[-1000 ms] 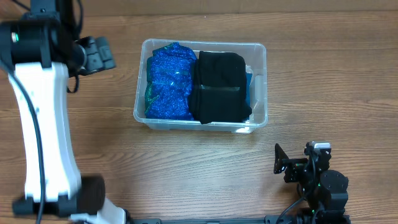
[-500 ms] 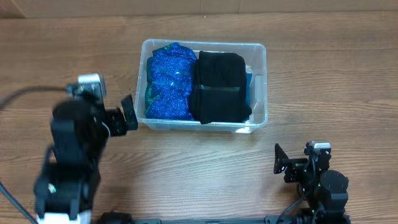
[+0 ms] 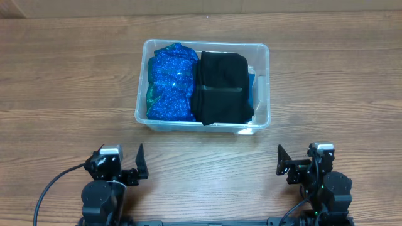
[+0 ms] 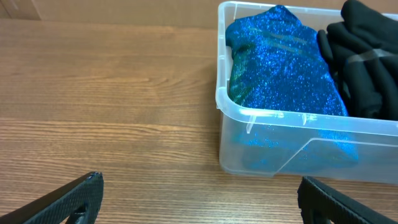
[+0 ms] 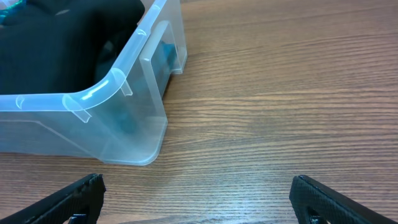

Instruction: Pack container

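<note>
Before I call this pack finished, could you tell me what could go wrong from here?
The blue glittery fabric and black garment bulge at or above the container's rim, so they may spill or block a lid.
The container looks light; a reach by the open left gripper or right gripper might shove it.

Wood-grain counter (image 3: 326,75), bare surface sound. Blue glitter fabric (image 3: 171,81) and folded black garment (image 3: 220,88) - side by side, touching.
</note>
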`<control>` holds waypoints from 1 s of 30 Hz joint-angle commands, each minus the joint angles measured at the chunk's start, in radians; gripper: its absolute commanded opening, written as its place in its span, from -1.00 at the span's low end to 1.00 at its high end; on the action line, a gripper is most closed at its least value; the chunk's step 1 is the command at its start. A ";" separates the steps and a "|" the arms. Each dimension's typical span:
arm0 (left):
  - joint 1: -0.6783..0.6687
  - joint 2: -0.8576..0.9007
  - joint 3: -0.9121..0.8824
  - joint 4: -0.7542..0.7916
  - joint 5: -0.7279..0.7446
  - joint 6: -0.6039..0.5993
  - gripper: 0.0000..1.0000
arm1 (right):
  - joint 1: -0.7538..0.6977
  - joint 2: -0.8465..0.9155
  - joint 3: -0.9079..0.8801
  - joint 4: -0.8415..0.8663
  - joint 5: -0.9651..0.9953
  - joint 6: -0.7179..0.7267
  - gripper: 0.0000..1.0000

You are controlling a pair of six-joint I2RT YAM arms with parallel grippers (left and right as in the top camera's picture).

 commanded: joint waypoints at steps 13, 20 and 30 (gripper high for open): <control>0.005 -0.042 -0.113 0.013 0.005 0.022 1.00 | -0.006 -0.010 -0.017 -0.002 -0.002 0.000 1.00; 0.005 -0.042 -0.113 0.013 0.005 0.022 1.00 | -0.006 -0.010 -0.017 -0.002 -0.002 0.000 1.00; 0.005 -0.042 -0.113 0.013 0.005 0.022 1.00 | -0.006 -0.010 -0.017 -0.002 -0.002 0.000 1.00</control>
